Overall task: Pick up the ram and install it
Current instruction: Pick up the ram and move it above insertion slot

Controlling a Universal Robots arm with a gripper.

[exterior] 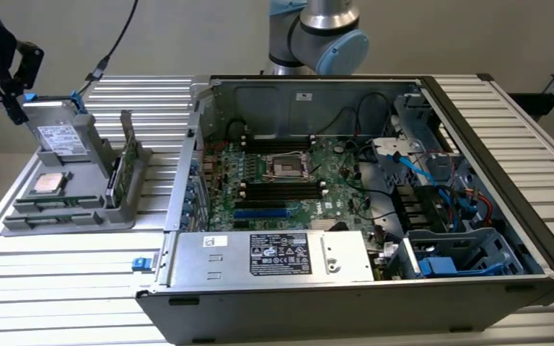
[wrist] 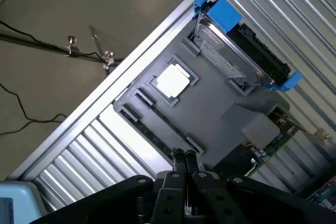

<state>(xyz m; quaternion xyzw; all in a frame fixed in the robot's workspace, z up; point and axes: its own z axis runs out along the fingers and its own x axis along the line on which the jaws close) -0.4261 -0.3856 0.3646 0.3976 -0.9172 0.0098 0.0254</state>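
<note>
up over the grey plastic parts tray we've got the black gripper w/ fingers pressed together & empty, apart from a slim green ram stick standing on edge in a low slot at the tray's front in the exterior view, so imo we'd want jaws spread & squared to its long edge b4 gripping.

Slatted table, grey tray, computer case

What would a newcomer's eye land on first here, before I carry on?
The open computer case takes up the middle and the exterior view's right, its motherboard laid bare. On the exterior view's left sits a gray tray with a silver processor, a hard drive and the ram standing on edge. The gripper hangs shut above that tray, holding nothing.
</note>
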